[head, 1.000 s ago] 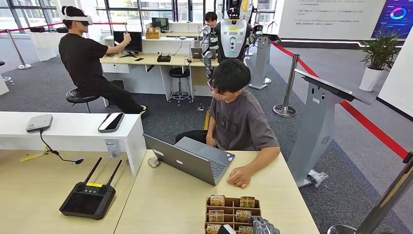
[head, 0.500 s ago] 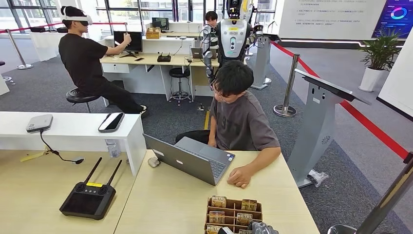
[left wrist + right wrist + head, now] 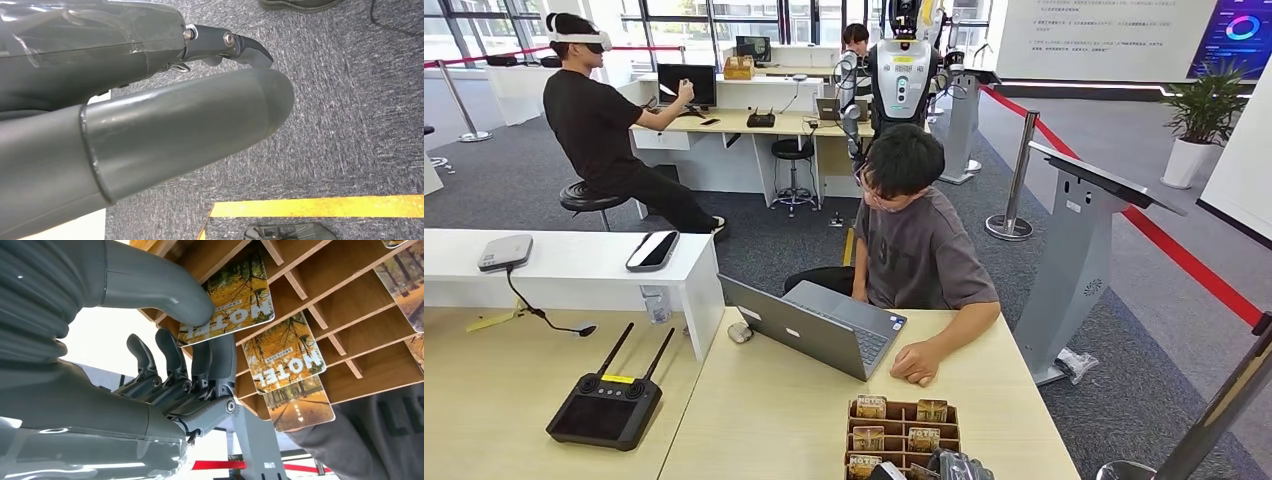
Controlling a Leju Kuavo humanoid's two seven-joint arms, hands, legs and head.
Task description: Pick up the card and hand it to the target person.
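So the right hand (image 3: 165, 365) is seen up against the wooden card rack (image 3: 350, 315), and a HOTEL card (image 3: 232, 297) is pinched between the thick grey thumb and the darker fingers (image 3: 220, 360), so that card is gripped while it's sitting in its slot at the rack's near edge. In the head view the same hand (image 3: 959, 466) is spotted at the bottom edge of the picture, right at the rack (image 3: 902, 438), which is set on the light wooden table (image 3: 764, 420). More cards with the autumn-tree print are slotted in the other compartments, like the neighbouring one (image 3: 285, 352) just beside the gripped card. The left hand (image 3: 150, 125) is hung down over grey carpet (image 3: 350, 100) with a yellow floor line (image 3: 320, 206) nearby; nothing is held in it as far as can be seen, though whether the fingers are curled or spread can't be told from that angle. Across the table a person in a grey T-shirt (image 3: 914, 245) is seated behind an open laptop (image 3: 814, 325), 1 hand rested on the tabletop near the rack. A black controller with 2 antennas (image 3: 604, 405) is laid on the adjoining table.
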